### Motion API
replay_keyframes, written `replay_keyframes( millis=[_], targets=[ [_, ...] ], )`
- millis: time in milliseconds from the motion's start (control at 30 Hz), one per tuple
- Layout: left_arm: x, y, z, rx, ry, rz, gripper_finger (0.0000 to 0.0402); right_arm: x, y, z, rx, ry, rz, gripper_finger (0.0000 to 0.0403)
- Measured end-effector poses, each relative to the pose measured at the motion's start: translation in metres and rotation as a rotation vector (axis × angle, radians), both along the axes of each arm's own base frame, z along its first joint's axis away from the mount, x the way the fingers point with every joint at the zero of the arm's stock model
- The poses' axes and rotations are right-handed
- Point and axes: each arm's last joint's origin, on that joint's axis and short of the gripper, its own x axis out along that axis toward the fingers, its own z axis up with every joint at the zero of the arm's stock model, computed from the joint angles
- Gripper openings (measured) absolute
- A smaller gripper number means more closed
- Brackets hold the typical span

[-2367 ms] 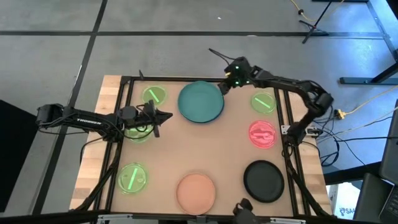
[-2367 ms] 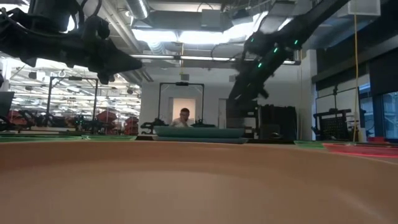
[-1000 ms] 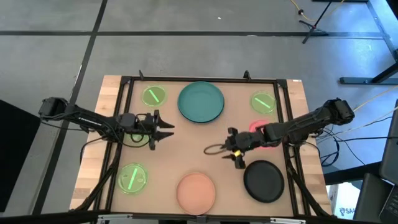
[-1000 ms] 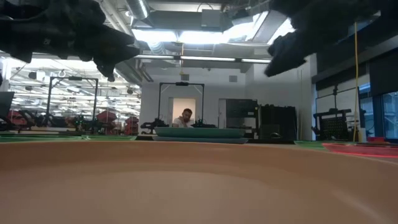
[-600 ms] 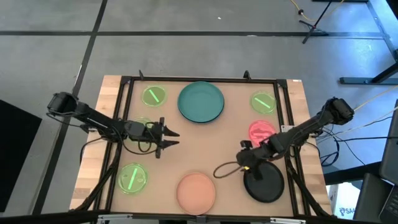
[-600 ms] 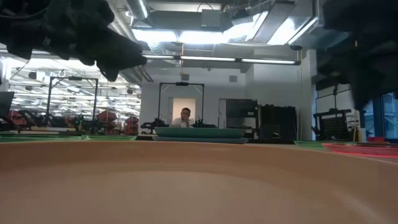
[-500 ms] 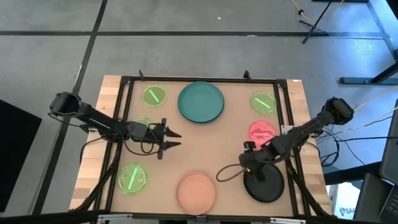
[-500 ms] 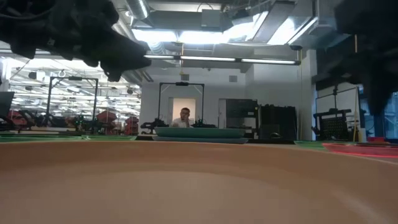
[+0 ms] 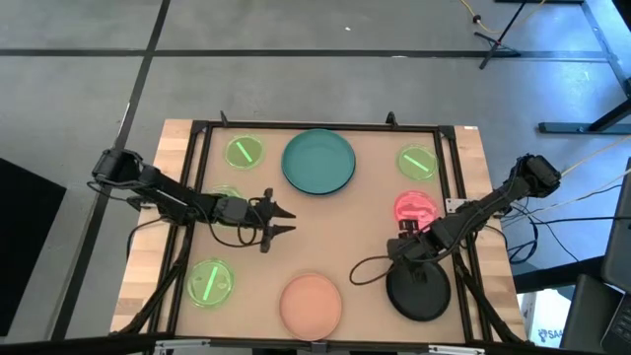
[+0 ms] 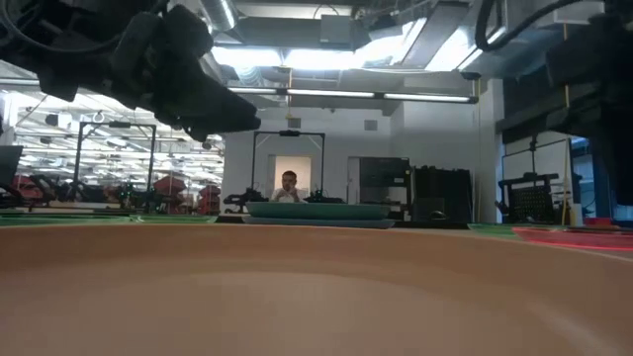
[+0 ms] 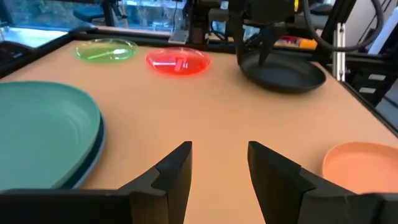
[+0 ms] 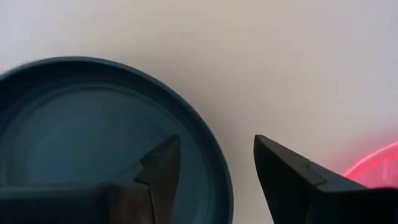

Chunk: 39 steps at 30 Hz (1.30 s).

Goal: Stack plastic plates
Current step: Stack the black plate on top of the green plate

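Plates are sitting spread out across the table, only the teal one stacked on a blue one, as the right gripper is hanging with its fingers parted astride the rim of the black plate, one finger over the dish and the other outside it over the table; a moment ago it was just short of that rim, so the right arm is closing in. The left gripper, fingers spread and holding nothing, is creeping further toward mid-table than half a second back. The black plate is lying in the near right corner, round and shallow with a raised lip, beside the salmon-pink plate. The red-pink plate is just behind it, the teal plate at the far edge, with green plates at the corners.
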Motion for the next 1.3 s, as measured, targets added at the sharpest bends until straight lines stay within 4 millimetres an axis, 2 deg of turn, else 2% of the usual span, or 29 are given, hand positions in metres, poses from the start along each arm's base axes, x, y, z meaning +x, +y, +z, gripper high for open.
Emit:
replay_keyframes(
  millis=[300,400,733,833,1000,1300],
  targets=[
    [0.002,0.001,0.003,0.021,-0.042,-0.004,0.0150,-0.009,-0.005,-0.030,0.051,0.003,0.005,0.0193],
    [0.002,0.001,0.003,0.021,-0.041,-0.004,0.0150,-0.013,-0.008,-0.036,0.039,0.023,0.005,0.0179],
    [0.002,0.002,0.003,0.030,-0.041,0.018,0.0150,-0.013,-0.008,-0.039,0.077,0.011,-0.012,0.0039],
    [0.002,0.002,0.003,0.030,-0.041,0.018,0.0150,-0.010,-0.010,-0.038,0.101,0.008,-0.005,0.0010],
    [0.002,0.002,0.003,0.030,-0.041,0.019,0.0150,-0.003,-0.017,-0.038,0.134,-0.001,-0.043,0.0017],
    [0.002,0.002,0.003,0.028,-0.045,0.020,0.0149,0.011,-0.027,-0.036,0.179,-0.078,-0.104,0.0005]
  ],
)
